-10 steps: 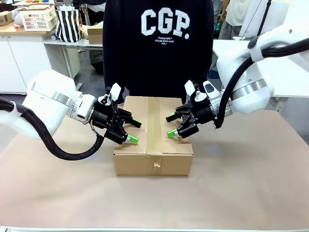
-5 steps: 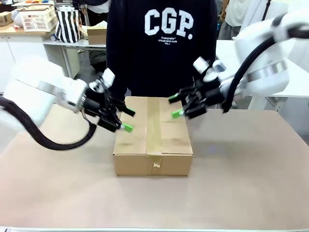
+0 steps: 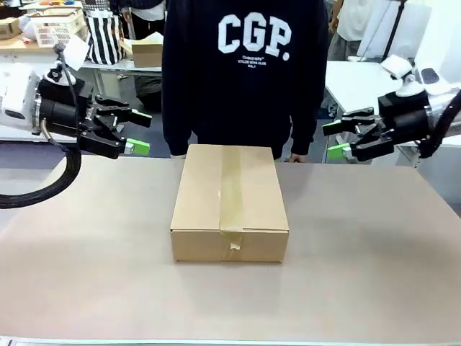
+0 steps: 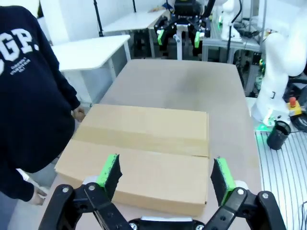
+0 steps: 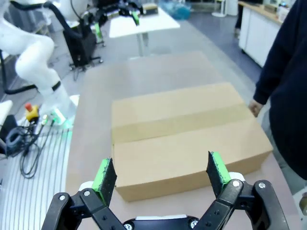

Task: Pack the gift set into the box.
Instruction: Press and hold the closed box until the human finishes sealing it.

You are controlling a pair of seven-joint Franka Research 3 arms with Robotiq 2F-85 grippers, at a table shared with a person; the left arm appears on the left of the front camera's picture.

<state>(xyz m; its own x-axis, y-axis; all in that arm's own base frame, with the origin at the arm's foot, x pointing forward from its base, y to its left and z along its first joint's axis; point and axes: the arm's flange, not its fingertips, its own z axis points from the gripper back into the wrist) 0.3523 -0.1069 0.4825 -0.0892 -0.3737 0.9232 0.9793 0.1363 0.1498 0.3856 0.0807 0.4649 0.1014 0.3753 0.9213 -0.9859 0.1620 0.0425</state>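
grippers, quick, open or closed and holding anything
left gripper: open, holding nothing.
right gripper: open, holding nothing.

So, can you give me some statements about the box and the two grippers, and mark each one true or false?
1. The box is shut, with tape along its top. True.
2. The left gripper holds the box. False: it is open, in the air to the box's side.
3. The right gripper is open. True.
4. The box lies on the floor. False: it sits on the table.
5. A person stands behind the box. True.
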